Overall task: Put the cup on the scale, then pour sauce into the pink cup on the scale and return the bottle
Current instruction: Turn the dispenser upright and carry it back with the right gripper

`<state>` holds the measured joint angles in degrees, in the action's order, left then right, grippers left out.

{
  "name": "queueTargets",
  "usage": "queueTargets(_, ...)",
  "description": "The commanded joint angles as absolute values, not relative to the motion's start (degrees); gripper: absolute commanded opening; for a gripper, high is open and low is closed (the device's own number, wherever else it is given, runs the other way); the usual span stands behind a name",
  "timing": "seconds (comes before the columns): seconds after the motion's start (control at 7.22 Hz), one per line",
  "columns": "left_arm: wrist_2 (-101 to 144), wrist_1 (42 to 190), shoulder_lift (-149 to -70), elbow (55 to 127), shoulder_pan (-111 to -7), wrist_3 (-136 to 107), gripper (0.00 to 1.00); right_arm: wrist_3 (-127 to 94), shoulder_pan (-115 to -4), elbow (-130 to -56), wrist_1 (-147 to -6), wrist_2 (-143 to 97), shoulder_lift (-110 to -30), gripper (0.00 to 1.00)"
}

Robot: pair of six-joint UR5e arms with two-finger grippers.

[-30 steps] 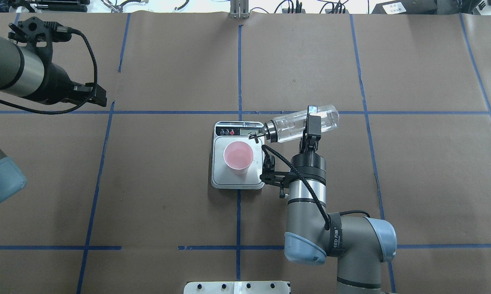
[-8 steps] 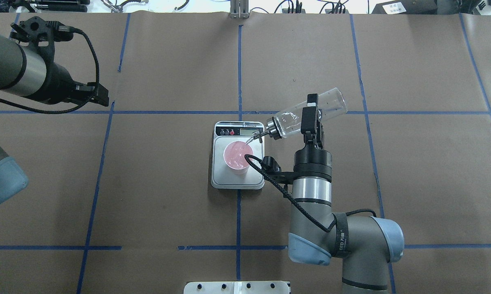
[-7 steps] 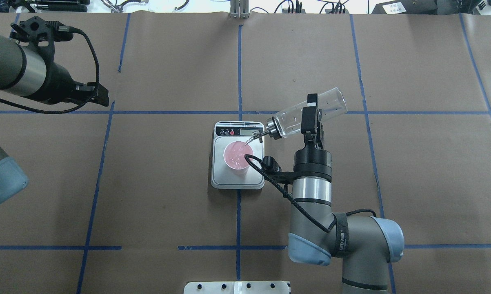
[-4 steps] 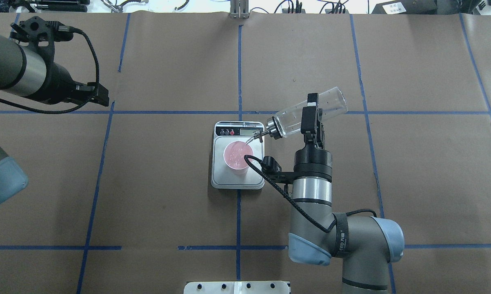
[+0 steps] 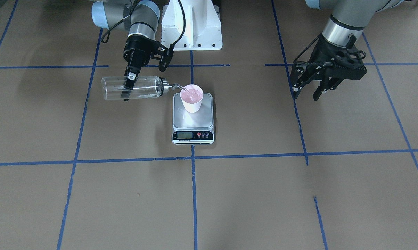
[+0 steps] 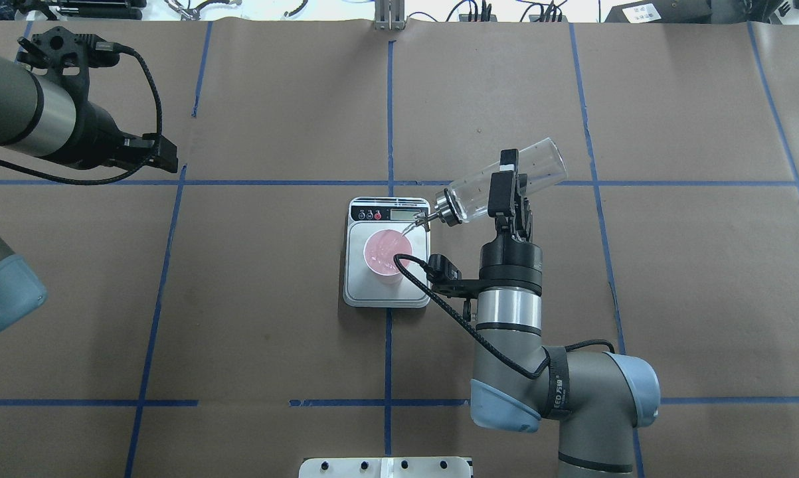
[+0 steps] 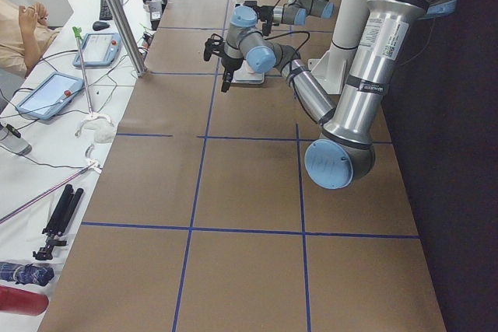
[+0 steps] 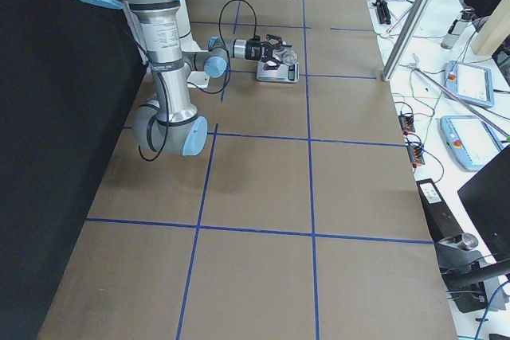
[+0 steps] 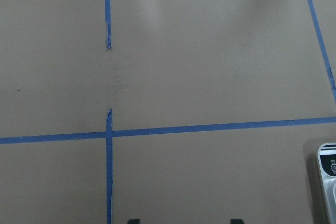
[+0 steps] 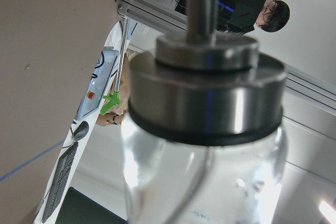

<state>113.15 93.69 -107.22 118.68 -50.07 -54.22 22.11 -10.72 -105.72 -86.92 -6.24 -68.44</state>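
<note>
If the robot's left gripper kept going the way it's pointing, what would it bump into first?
Probably just the paper-covered table, near a blue tape line. The left gripper points slantwise down at it; the scale sits off to the side.

There are two arms, the left arm (image 6: 20, 116) and the right arm (image 6: 509, 318), and one white base (image 5: 191, 27). Each arm has one gripper, so two in all: the left gripper (image 5: 306, 95) and the right gripper (image 5: 129, 86), with two fingers apiece. There is one table (image 5: 229, 194), one scale (image 5: 193, 119), one cup (image 5: 192, 100) and one bottle (image 5: 146, 87) with one metal spout. The scale's panel has one display and two red buttons. The side bench has two tablet-like handsets (image 7: 97, 46) and one person (image 7: 19, 33) (whether the face in the right wrist view is the same person cannot be told).
</note>
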Motion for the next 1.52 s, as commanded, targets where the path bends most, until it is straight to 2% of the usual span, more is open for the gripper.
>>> queueTargets(0.0,113.2,93.69,-107.23,118.65,-50.01,-54.23,0.66,24.76,-10.64,-106.87,-86.92,-6.33,-69.17,0.0)
queueTargets(0.55,113.12,93.69,-107.23,118.56,-50.01,-54.23,0.66,24.09,-10.11,-108.37,-86.57,-6.77,-69.17,0.0)
queueTargets(1.39,113.12,93.69,-107.31,118.56,-50.01,-54.23,0.66,23.91,-8.61,-106.96,-69.88,-7.29,-72.77,0.0)
